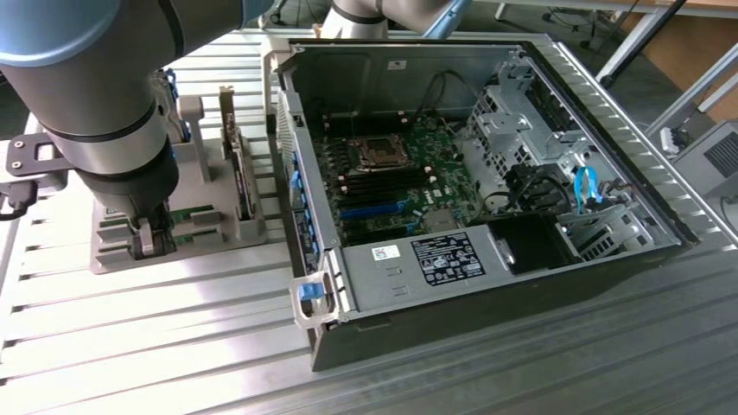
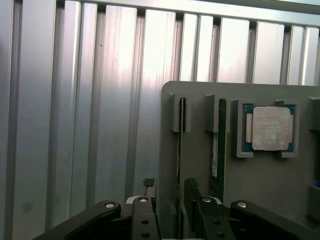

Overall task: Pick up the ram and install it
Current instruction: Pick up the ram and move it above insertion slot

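The ram stands on edge in a slot of the grey holder, a thin green stick seen from above. My gripper is low over it, one finger on each side of the stick's near end and small gaps between; the jaws are open. A second green stick stands in the neighbouring slot. In the exterior view the gripper hangs at the holder on that view's left, with green board edges showing just beside it.
A square silver CPU lies in a pocket of the holder. An upright dark expansion card stands behind the gripper. The open computer case with its motherboard lies at the exterior view's right on the ribbed metal table.
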`<state>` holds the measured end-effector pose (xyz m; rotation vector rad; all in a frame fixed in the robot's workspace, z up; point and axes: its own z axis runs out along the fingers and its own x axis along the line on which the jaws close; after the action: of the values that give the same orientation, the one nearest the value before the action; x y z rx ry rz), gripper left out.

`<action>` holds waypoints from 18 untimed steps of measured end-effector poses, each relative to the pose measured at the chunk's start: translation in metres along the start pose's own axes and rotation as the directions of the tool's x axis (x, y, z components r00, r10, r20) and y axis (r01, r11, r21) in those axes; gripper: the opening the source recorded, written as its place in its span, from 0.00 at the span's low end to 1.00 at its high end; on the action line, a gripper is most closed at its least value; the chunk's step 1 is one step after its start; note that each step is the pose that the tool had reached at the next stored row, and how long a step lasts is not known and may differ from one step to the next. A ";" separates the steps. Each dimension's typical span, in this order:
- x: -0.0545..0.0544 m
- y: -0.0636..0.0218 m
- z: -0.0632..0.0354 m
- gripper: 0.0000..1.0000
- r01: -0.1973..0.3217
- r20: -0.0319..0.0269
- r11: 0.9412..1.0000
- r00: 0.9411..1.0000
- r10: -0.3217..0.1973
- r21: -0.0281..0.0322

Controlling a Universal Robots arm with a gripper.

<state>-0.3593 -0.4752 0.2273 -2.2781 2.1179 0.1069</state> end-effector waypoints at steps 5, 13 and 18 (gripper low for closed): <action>0.000 0.0003 0.0031 0.35 0.000 0.001 1.000 1.000 0.000 0.000; -0.003 0.0005 0.0081 0.35 0.000 0.001 1.000 1.000 0.000 0.000; -0.007 0.0020 0.0107 0.35 0.000 0.002 1.000 1.000 0.000 0.000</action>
<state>-0.3622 -0.4673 0.2172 -2.2771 2.1168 0.1086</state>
